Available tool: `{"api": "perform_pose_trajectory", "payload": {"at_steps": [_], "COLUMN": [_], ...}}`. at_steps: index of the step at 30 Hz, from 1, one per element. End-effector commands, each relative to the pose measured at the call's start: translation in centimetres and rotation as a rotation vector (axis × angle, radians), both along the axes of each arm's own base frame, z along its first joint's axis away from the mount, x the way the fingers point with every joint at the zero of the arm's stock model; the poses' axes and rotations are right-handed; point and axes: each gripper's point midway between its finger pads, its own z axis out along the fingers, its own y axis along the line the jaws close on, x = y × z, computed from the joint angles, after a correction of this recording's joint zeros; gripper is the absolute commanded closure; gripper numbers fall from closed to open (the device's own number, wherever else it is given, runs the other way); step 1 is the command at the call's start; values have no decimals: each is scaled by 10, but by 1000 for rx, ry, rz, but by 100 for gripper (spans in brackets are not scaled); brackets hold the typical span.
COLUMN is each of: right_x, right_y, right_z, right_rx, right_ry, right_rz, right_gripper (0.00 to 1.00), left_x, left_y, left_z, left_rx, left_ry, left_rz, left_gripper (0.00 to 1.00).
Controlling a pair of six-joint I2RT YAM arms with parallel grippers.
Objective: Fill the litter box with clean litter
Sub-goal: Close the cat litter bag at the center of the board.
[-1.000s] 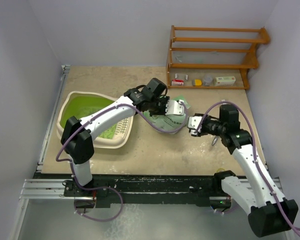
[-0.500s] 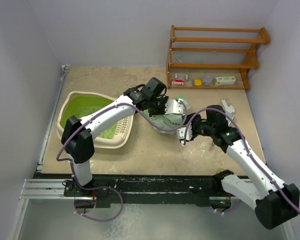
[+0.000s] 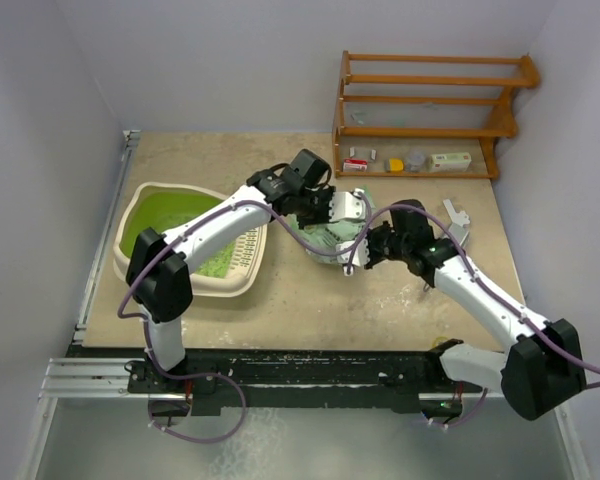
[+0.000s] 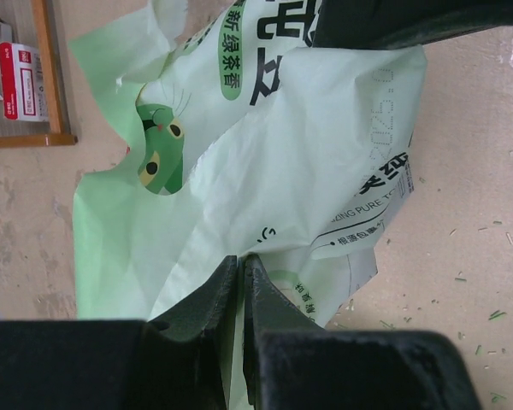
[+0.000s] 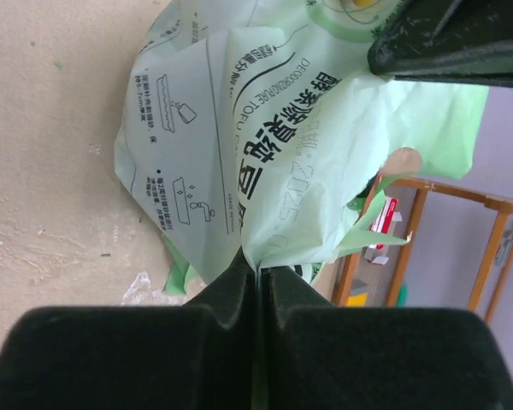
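The litter box [image 3: 165, 215] lies at the left of the table, cream with a green inside and a slotted grille [image 3: 245, 250] at its right end. Green litter granules can be made out in it from above. The light green printed bag [image 3: 330, 237] sits crumpled on the table right of the box. My left gripper [image 3: 332, 212] is shut on the bag's far edge; the left wrist view shows its jaws [image 4: 242, 260] pinching the plastic [image 4: 308, 145]. My right gripper [image 3: 358, 252] is shut on the bag's near right edge, and in the right wrist view [image 5: 258, 269] it pinches a fold of the bag [image 5: 325, 128].
A wooden shelf [image 3: 430, 110] with small items stands at the back right. A shiny metal scoop [image 3: 455, 215] lies on the table right of the bag. Small green flecks [image 4: 487, 316] are scattered on the table.
My right arm has shifted slightly left and down beside the bag and now grips its edge. My left gripper keeps its hold and has shifted slightly.
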Motion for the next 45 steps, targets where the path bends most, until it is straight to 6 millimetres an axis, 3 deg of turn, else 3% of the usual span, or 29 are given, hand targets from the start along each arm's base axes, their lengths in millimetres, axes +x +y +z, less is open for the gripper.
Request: {"api": "perform_pose_trajectory", "payload": {"at_steps": [1, 9, 11, 12, 15, 18, 21, 24, 26, 29, 31, 39, 41, 45], "right_x": [10, 15, 10, 10, 0, -8, -10, -9, -9, -12, -14, -28, -32, -34], "right_y": [-4, -31, -39, -40, -37, -33, -34, -36, -38, -41, -43, -49, -49, -51], "right_z": [17, 69, 69, 80, 87, 89, 85, 80, 77, 68, 66, 57, 55, 56], "right_rx": [88, 387, 440, 468, 514, 514, 489, 465, 440, 424, 412, 376, 372, 365], "right_ry": [83, 267, 353, 364, 458, 521, 549, 552, 524, 525, 521, 512, 514, 507], "right_rz": [-161, -399, -439, -436, -415, -387, -390, -395, -380, -389, -387, -388, -388, -385], "right_gripper": [100, 100, 100, 100, 100, 100, 100, 100, 100, 100, 100, 100, 100, 100], "left_x": [9, 26, 29, 30, 29, 26, 10, -8, -14, -9, -4, 41, 45, 38], "left_y": [7, 51, 57, 58, 60, 54, 29, 2, -9, -20, -25, -17, -18, -24], "left_z": [27, 53, 65, 70, 85, 97, 108, 92, 70, 49, 45, 71, 80, 76], "left_rx": [-51, -84, -108, -117, -143, -191, -298, -273, -215, -202, -198, -243, -258, -255], "left_ry": [-29, -100, -131, -144, -184, -192, -157, -213, -260, -278, -309, -425, -397, -325], "left_rz": [36, 130, 142, 144, 135, 115, 47, -24, -63, -105, -126, -116, -143, -222], "left_gripper": [97, 97, 97, 97, 97, 96, 76, 67, 63, 62, 62, 56, 56, 57]}}
